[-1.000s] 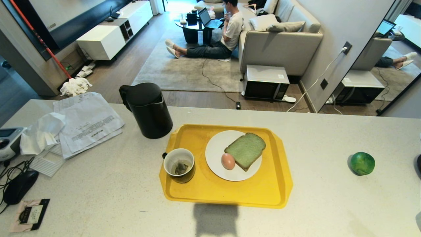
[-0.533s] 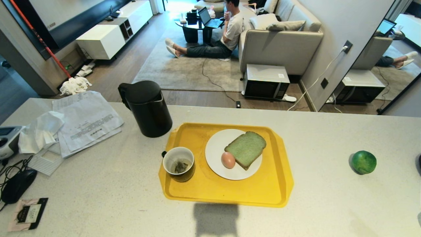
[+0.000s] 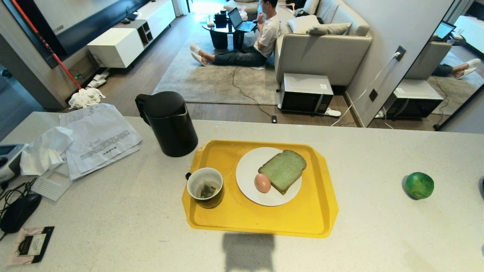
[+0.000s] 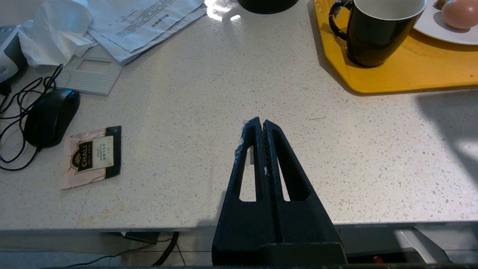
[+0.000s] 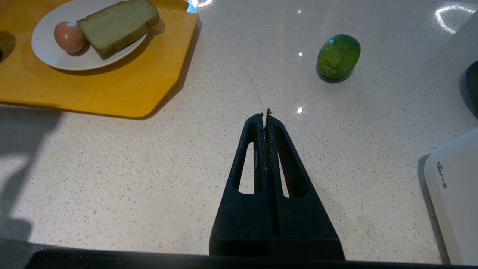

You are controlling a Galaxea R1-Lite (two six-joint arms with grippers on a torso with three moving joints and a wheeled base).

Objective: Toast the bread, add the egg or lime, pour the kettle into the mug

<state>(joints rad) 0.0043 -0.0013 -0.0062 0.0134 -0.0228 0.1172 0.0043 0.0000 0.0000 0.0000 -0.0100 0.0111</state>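
apparently we had finished: left pincer (image 4: 263, 125) and right pincer (image 5: 267, 116) hung closed, empty. the bread (image 3: 283, 170), at twelve o'clock, already lay on the plate with the egg.

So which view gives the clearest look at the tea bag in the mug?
The head view: it looks down into the mug, so the tea bag shows against the white inside. The left wrist view catches only the mug's dark side and handle, not the bag. The right wrist view shows neither.

Wooden floor (image 3: 143, 75), grey rug (image 3: 211, 81), beige sofa (image 3: 325, 49) (microwave (image 3: 306, 93) beside it).
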